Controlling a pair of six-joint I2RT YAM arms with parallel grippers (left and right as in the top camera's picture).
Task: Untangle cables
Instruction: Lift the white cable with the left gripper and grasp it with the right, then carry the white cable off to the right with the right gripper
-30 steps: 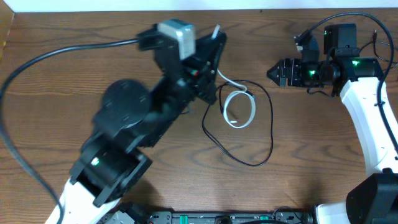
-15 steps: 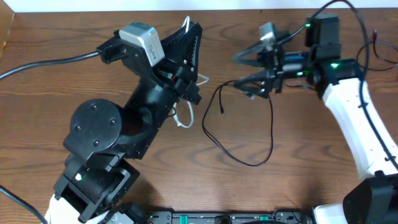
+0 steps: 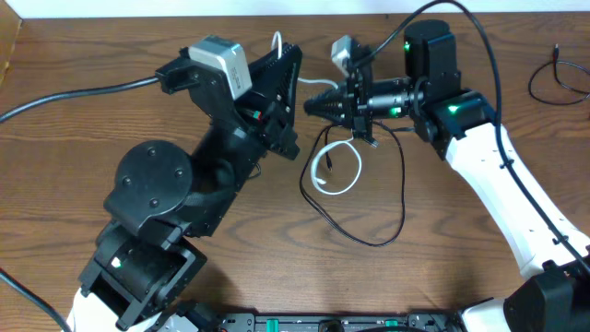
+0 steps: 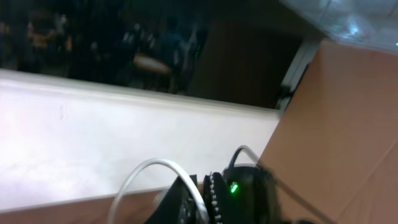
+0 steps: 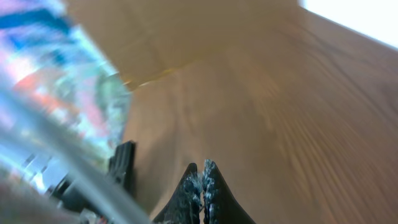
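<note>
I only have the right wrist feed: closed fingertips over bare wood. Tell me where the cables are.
Observer: The white cable arcs into the left gripper, which is shut on it and raised above the table.
Operator: Give me the rest of that cable.
Observer: In the overhead view, it drops to a small loop hanging in the air, close to the tips of your right gripper.
Operator: Now the black one.
Observer: The black cable lies in a larger loose loop on the table, and the white loop overlaps its left part.
</note>
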